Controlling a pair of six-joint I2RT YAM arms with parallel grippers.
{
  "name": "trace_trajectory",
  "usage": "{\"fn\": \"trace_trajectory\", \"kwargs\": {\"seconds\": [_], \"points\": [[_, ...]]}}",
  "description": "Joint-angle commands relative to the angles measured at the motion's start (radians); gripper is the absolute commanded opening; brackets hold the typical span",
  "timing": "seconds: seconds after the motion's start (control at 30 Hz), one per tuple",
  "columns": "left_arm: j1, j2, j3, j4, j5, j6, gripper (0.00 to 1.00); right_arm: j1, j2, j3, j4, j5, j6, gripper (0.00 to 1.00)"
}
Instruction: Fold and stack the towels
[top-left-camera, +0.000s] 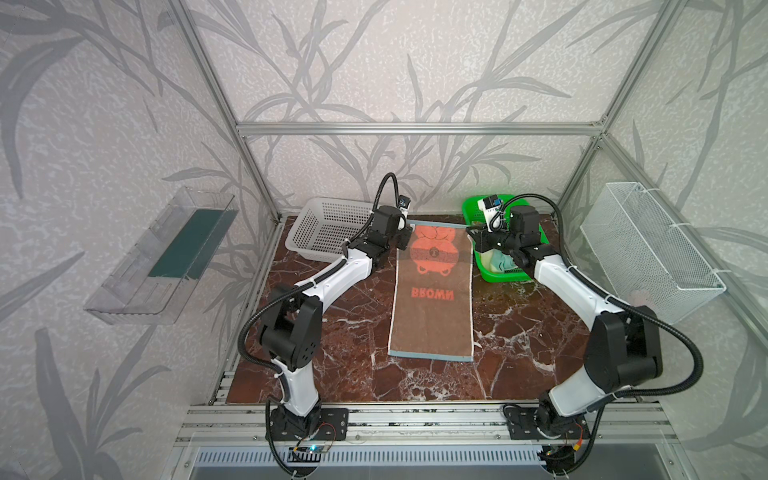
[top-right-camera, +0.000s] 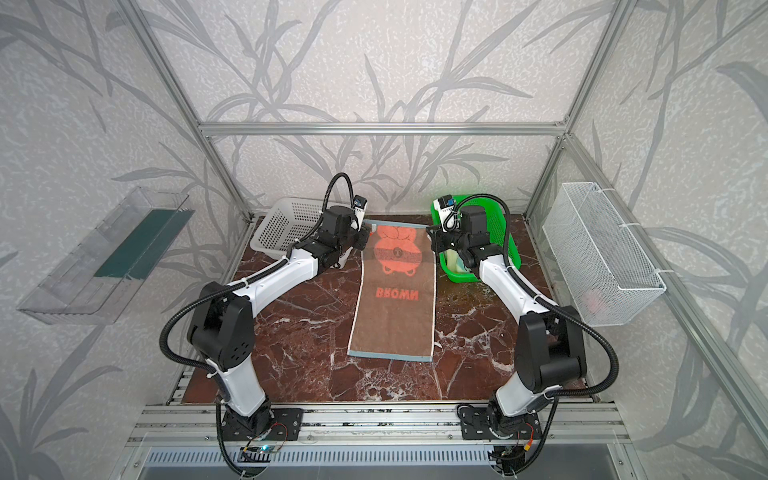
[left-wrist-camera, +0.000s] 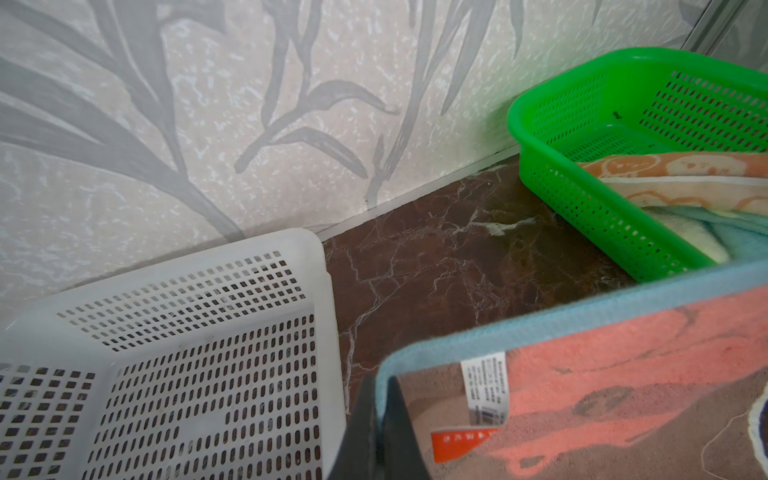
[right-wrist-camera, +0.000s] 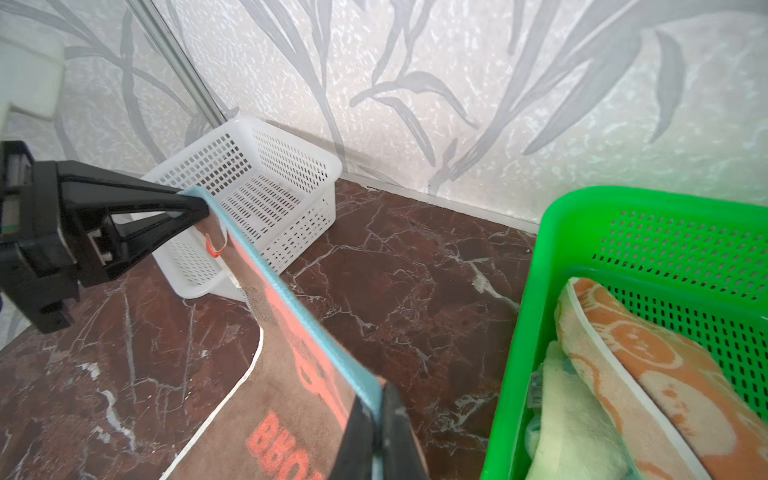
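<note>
Brown terry towel (top-left-camera: 432, 311) with the salmon-pink bear and the word BROWN on it: where was it? asked Ines.

Down the middle of the reddish-brown marble worktop (top-left-camera: 519, 332), said Tom. Its near end lay flat on the stone. Its far end, hemmed in light blue, was raised and pulled straight between the two arms. The bear sat toward that raised end and the lettering nearer the middle.

Who had hold of it?

Both arms. The left pincer (top-left-camera: 406, 232) was clamped tight on the far left corner, and the right pincer (top-left-camera: 473, 237) gripped the far right corner the same way. In the right wrist view the black fingers (right-wrist-camera: 145, 192) of the left one met on the blue hem. A white care label (left-wrist-camera: 486, 386) and a small orange tab (left-wrist-camera: 461, 444) hung just beside that corner.

And the other two cloths?

They were in the bright green perforated plastic basket (right-wrist-camera: 540, 257) at the far right of the worktop, just beside the raised end. The orange towel (right-wrist-camera: 648, 353) with cream rabbit faces lay bunched there, touching and partly over the pale yellow towel (right-wrist-camera: 573, 415). The left wrist view showed a bit of light blue with the yellow one.

Anything on the other side?

A white perforated plastic basket (top-left-camera: 328, 224) stood at the far left, against the leaf-patterned wall. It was near the left arm's wrist but apart from the held cloth.
</note>
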Motion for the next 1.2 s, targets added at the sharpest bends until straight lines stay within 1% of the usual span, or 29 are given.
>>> {"fn": "trace_trajectory", "kwargs": {"seconds": [0.0,0.23,0.4,0.5,0.63,0.83,0.93,1.07,1.17], "points": [[0.025,0.034,0.023,0.045,-0.092,0.027,0.00,-0.019,0.036,-0.021,0.133,0.021,0.001,0.00],[0.025,0.086,0.024,0.051,-0.120,0.024,0.00,-0.019,0.120,-0.050,0.202,0.059,-0.041,0.00],[0.021,0.085,-0.010,0.060,-0.114,0.017,0.00,-0.019,0.146,-0.056,0.198,0.056,-0.075,0.00],[0.014,0.071,-0.026,0.043,-0.114,0.028,0.00,-0.019,0.142,-0.058,0.172,0.046,-0.095,0.00],[-0.004,0.052,-0.027,-0.014,-0.143,0.044,0.00,-0.019,0.120,-0.066,0.113,0.041,-0.114,0.00],[-0.028,-0.011,-0.091,-0.046,-0.181,0.044,0.00,-0.016,0.041,-0.120,0.030,0.059,-0.170,0.00],[-0.034,-0.056,-0.135,-0.046,-0.179,0.037,0.00,-0.009,0.003,-0.166,0.026,0.037,-0.245,0.00],[-0.047,-0.109,-0.187,-0.068,-0.175,0.032,0.00,0.022,-0.038,-0.218,-0.004,0.067,-0.389,0.00],[-0.069,-0.155,-0.252,-0.053,-0.176,0.036,0.00,0.040,-0.065,-0.266,-0.014,0.035,-0.475,0.00]]}}
